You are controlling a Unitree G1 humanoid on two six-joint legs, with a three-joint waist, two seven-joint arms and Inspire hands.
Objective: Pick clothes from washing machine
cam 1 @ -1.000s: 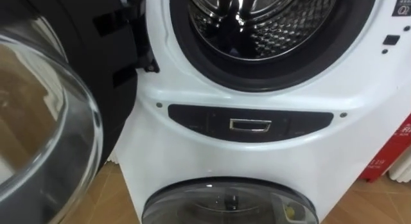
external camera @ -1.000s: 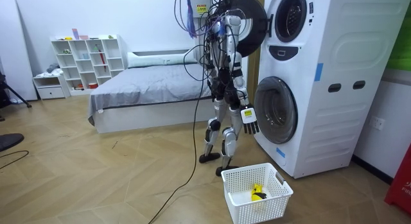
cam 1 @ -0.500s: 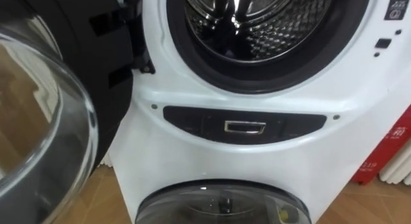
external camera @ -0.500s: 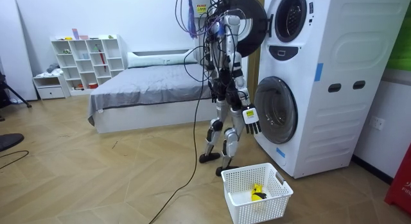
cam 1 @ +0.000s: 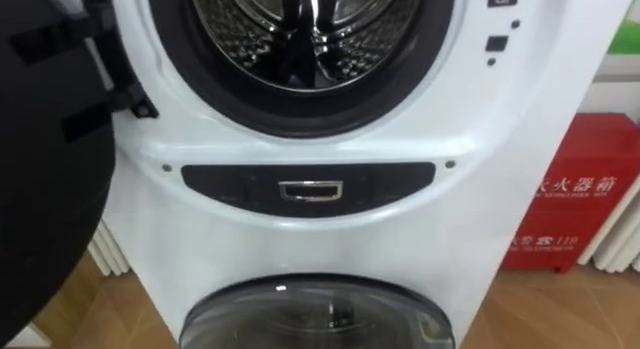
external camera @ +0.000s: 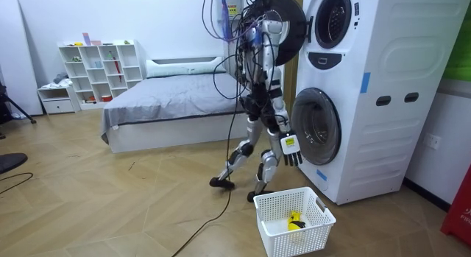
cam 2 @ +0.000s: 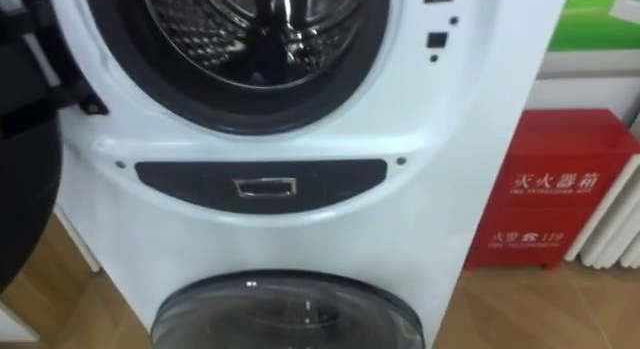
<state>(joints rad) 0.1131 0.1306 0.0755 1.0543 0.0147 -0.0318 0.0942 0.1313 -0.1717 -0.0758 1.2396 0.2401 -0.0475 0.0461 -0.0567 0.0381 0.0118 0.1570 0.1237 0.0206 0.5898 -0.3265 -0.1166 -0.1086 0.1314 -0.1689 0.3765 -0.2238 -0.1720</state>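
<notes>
The white stacked washing machine (cam 1: 300, 229) is straight ahead of me. Its upper drum (cam 1: 300, 39) stands open, and the part I see is bare ribbed metal. The upper machine's black door (cam 1: 40, 189) is swung open at my left. Below the dark control panel (cam 1: 310, 189), the lower machine's round door (cam 1: 315, 319) is closed. In the room view I stand in front of the machine with one leg stretched back. My right hand (external camera: 288, 150) hangs by my side, its fingers relaxed and holding nothing. A white laundry basket (external camera: 294, 220) sits on the floor beside my feet, with a small yellow item (external camera: 294, 219) in it.
A red box (cam 1: 570, 189) and a white radiator (cam 1: 622, 234) stand to the right of the machine. Behind me in the room view are a bed (external camera: 169, 102) and a white shelf unit (external camera: 99, 65). Wooden floor spreads around the basket.
My view has swung right, so the open door fills less of the left side and the red box shows more fully. In the room view one leg has stepped back and my right hand hangs lower.
</notes>
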